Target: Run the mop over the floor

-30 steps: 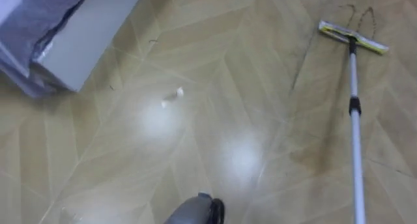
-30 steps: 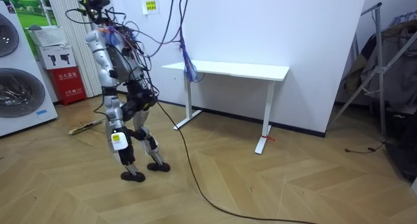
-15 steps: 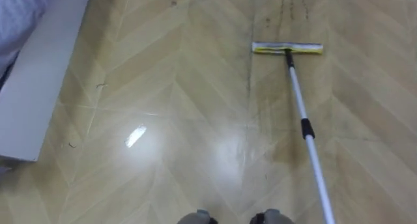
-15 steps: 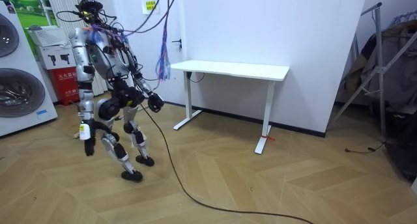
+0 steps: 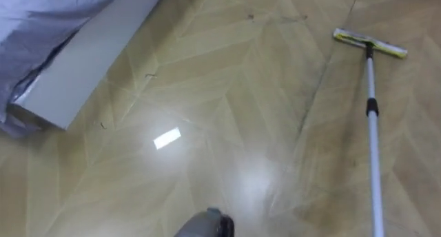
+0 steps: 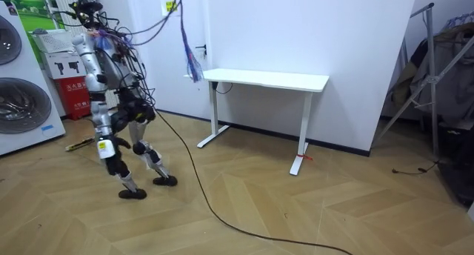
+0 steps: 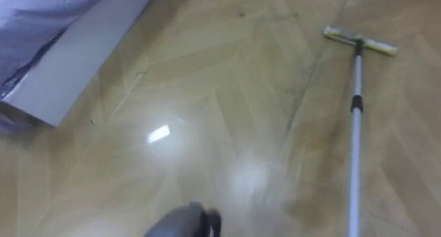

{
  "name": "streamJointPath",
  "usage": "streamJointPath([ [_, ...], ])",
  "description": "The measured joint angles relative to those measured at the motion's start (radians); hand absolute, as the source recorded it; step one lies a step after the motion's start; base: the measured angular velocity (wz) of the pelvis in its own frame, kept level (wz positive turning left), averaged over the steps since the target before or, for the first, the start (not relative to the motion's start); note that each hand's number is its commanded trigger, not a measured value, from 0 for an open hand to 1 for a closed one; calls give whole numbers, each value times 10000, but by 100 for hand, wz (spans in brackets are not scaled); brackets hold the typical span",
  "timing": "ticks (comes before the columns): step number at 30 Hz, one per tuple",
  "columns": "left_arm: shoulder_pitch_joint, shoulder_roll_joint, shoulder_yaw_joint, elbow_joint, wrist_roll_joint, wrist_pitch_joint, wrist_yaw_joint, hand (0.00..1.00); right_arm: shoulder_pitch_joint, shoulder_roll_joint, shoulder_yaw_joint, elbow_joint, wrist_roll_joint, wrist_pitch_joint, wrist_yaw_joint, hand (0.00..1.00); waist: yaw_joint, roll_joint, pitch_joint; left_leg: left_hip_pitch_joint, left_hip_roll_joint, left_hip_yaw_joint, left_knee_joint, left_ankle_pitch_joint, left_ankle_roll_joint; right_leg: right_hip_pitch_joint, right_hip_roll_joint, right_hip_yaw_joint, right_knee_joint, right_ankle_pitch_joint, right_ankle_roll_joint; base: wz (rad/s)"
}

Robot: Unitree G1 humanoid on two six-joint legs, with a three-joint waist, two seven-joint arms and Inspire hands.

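From the left eye view, the mop point(image 5: 372, 127) rests its head on the wooden floor point(image 5: 241, 92), ahead and to the right, with the robot holding it. I'd guess it is already in use. It has a white pole with a dark collar partway along and a flat yellow-edged end pointing away.

The right eye view shows dull smears point(image 7: 313, 151) just beside the pole, likely the patch to clean.

In the room view, the robot stands mid-step between the washing machine point(image 6: 18, 92) and the white table point(image 6: 266, 80). The mop's head lies on the floor ahead of its feet. One robot hand point(image 6: 109, 149) hangs low, and I cannot tell how either hand's fingers are set.
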Motion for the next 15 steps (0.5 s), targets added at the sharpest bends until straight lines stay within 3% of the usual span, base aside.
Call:
streamJointPath([
  [1,-45,-79,38,-44,0,-126,2,0,617,72,30,7,-22,110,-78,100,-111,164,-73,166,0,0,-68,-189,48,-244,-47,-25,524,557,109,-40],
  [2,-74,-105,54,-61,0,-218,25,0,1003,249,55,-5,-32,318,-192,100,-169,231,-96,325,-22,-88,-216,-296,57,-718,-33,157,1025,994,122,-63],
  [3,-86,-109,79,-79,-10,-235,49,0,1142,358,68,-10,-25,374,-230,100,-178,230,-87,411,-45,-156,-314,-322,43,-1006,-41,182,1070,949,101,-102],
  [4,-88,-148,161,-92,-44,-241,154,0,1302,584,189,-19,-36,446,-263,100,-194,284,-36,567,-44,-324,-504,-352,-8,-1569,-91,87,781,808,-11,-112],
  [6,-56,-254,160,-94,-86,-229,400,0,1453,897,272,-33,-168,469,-340,100,-393,371,50,842,-48,-748,-811,-343,-121,-2051,19,43,-743,806,-30,-98],
  [7,-25,-295,162,-104,-89,-212,493,0,1501,1089,268,-86,-346,515,-371,100,-575,393,38,927,-69,-1062,-902,-384,-232,-2114,122,120,-2055,1007,-66,-64],
  [8,-50,-302,168,-136,-88,-196,602,0,1444,1243,233,-178,-590,632,-368,100,-724,363,59,996,-195,-1347,-828,-530,-392,-2115,143,122,-2649,1416,-97,-45],
  [10,-167,-374,154,-138,-122,-193,688,0,1348,1294,49,-230,-848,857,-367,100,-818,335,59,1017,-174,-1371,-423,-743,-596,-1915,-158,-328,-2549,1837,-317,8],
  [11,-217,-392,144,-138,-126,-195,688,0,1115,1254,-87,-128,-980,988,-419,100,-812,335,60,989,-112,-1352,19,-859,-748,-1785,-330,-645,-2238,1764,-520,36],
  [12,-224,-388,136,-139,-125,-195,693,0,908,1210,-232,-77,-1114,1036,-456,100,-808,329,64,938,-70,-1333,262,-881,-788,-1726,-370,-745,-2113,1611,-571,48],
  [15,-197,-237,-55,-325,-349,-110,750,0,-668,523,-646,-19,-1291,1219,-492,100,-596,-7,190,688,22,-1189,1149,-940,-893,-1756,-482,-917,-1428,938,-728,37],
])
